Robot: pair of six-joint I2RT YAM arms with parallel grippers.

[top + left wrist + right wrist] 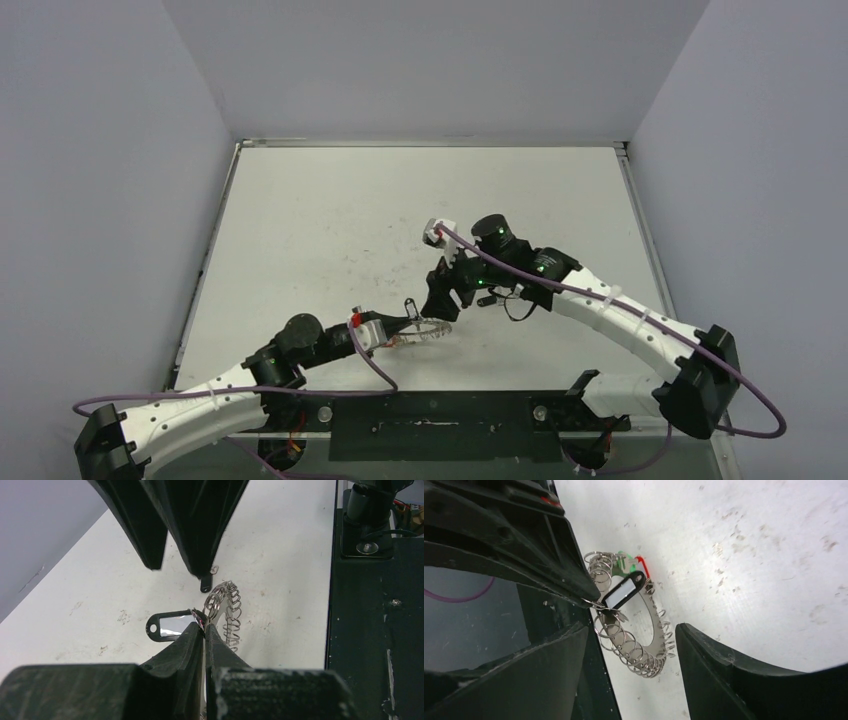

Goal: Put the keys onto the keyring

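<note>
Right wrist view: keyring (656, 640) held well above surface (749, 555), directly below our right gripper (631, 630), long axis running out between its 2 fingers. Right gripper released, spread wide, touching nothing. Left gripper (204, 628) clenched on keyring's rim, just beside black tag (167, 626). Small black piece (206, 584), maybe key, just beyond keyring, under right gripper's tip. We judge right arm nearer to it.
</note>
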